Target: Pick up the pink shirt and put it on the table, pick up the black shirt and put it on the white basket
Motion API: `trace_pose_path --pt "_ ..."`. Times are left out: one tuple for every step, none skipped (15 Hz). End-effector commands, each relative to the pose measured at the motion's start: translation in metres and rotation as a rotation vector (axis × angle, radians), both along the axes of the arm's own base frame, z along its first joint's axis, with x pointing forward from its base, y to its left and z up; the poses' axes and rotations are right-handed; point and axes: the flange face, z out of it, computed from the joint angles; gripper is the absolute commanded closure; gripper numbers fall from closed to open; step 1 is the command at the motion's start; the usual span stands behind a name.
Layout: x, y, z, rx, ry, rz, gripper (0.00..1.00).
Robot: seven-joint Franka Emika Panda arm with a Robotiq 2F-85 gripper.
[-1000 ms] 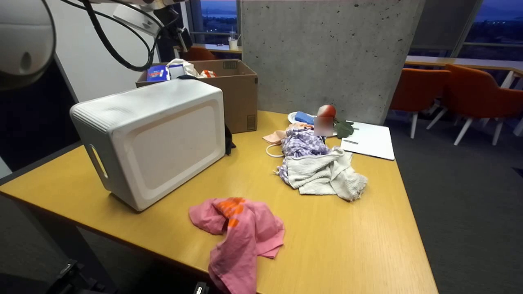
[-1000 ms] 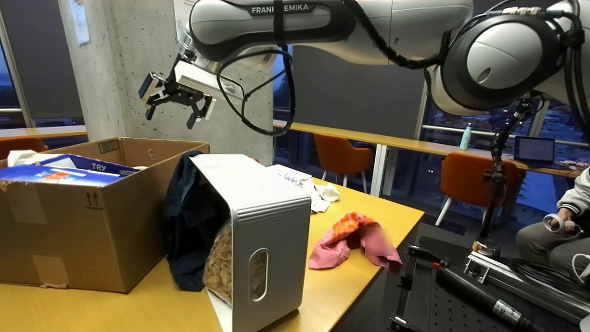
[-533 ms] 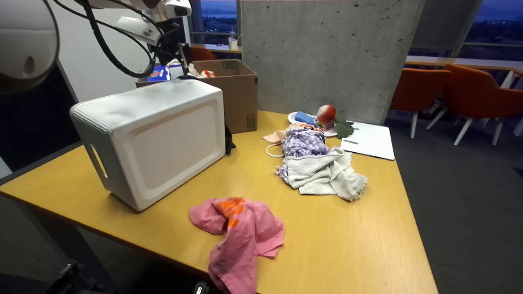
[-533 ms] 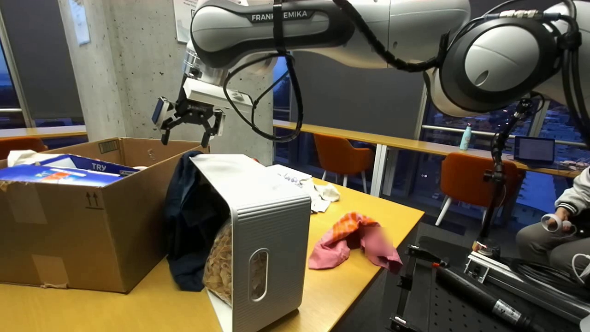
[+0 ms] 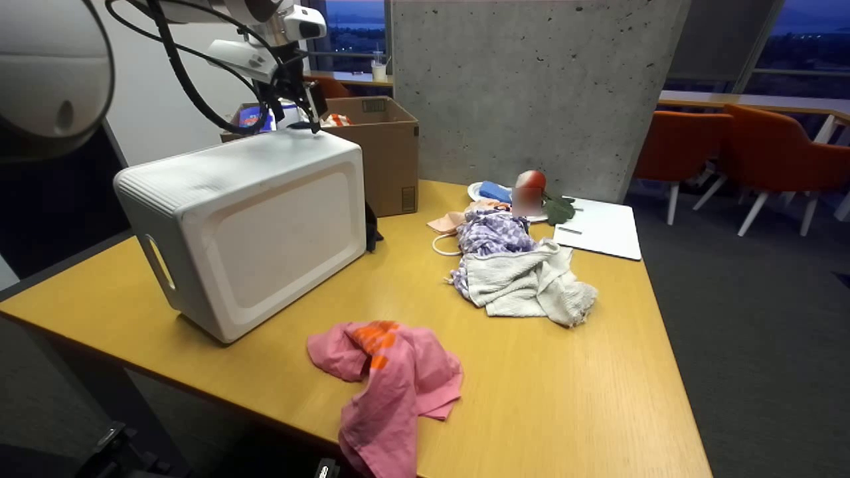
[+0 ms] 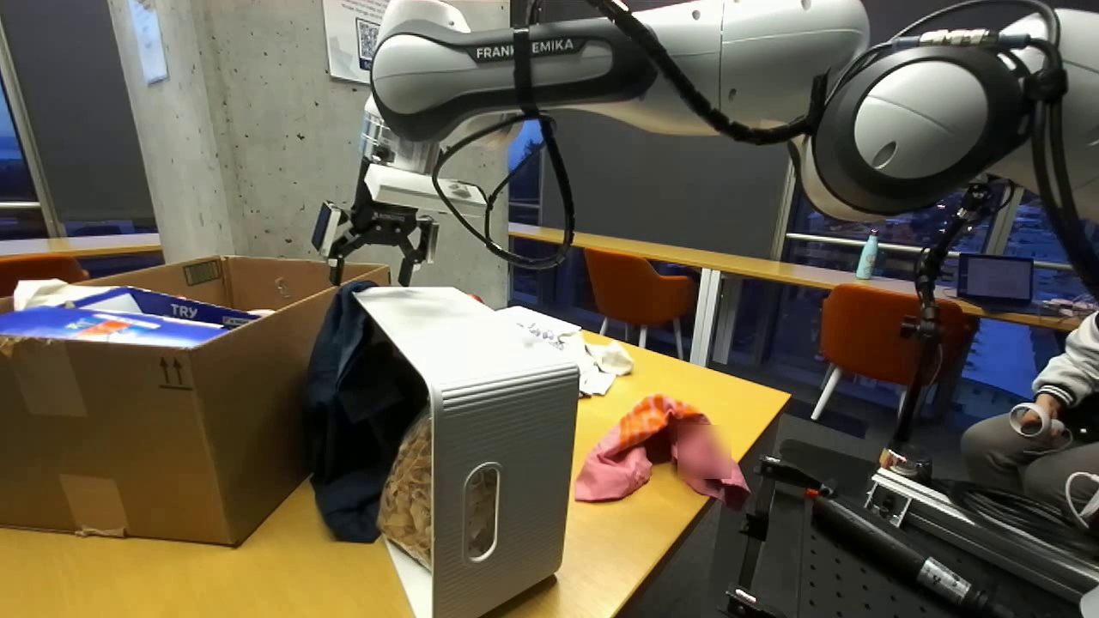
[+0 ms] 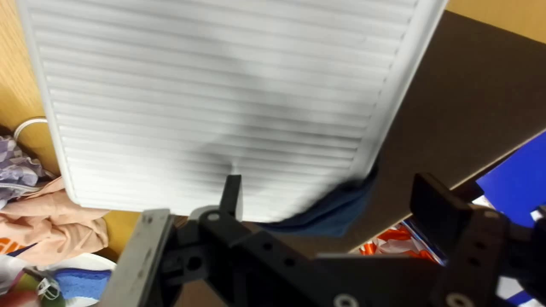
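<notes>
The white basket (image 5: 285, 232) lies on its side on the table (image 5: 564, 398). In an exterior view its open side faces the cardboard box, and the black shirt (image 6: 343, 429), dark navy, hangs over its upper rim down to the table. Just above that rim my gripper (image 6: 370, 271) points down, its jaws wide apart and nothing between them. From the wrist, a fold of the black shirt (image 7: 328, 211) shows below and between the fingertips, beside the basket's ribbed wall (image 7: 213, 106). The pink shirt (image 5: 398, 392) lies crumpled at the table's front edge, partly hanging over it.
A brown cardboard box (image 6: 129, 429) full of packages stands close beside the basket. Brown patterned material (image 6: 408, 498) shows inside the basket. Purple checked cloth (image 5: 495, 232) and a pale cloth (image 5: 524, 285) lie near the concrete pillar (image 5: 531, 86), with a flat white panel (image 5: 601, 226) behind.
The open gripper has come down and across, from above the cardboard box to just over the basket's rim and the black shirt. Both shirts and the basket have stayed put.
</notes>
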Motion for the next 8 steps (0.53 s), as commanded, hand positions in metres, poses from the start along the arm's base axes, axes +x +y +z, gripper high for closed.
trace_pose_path --pt "0.0026 0.0042 -0.0032 -0.025 -0.029 0.015 0.0" --pt "0.0028 0.0066 -0.0044 -0.03 -0.034 0.018 0.0" --pt "0.0036 0.0089 -0.0032 -0.035 -0.05 0.02 0.0" --pt "0.0042 0.0102 -0.0012 -0.036 -0.064 0.02 0.0" --pt "0.0049 0.0109 0.0002 -0.037 -0.077 0.021 0.0" --pt "0.0055 0.0114 0.0007 -0.037 -0.086 0.021 0.0" --pt "0.0062 0.0107 -0.0001 -0.039 -0.092 0.021 0.0" --pt "0.0069 0.0101 -0.0002 -0.038 -0.1 0.021 0.0"
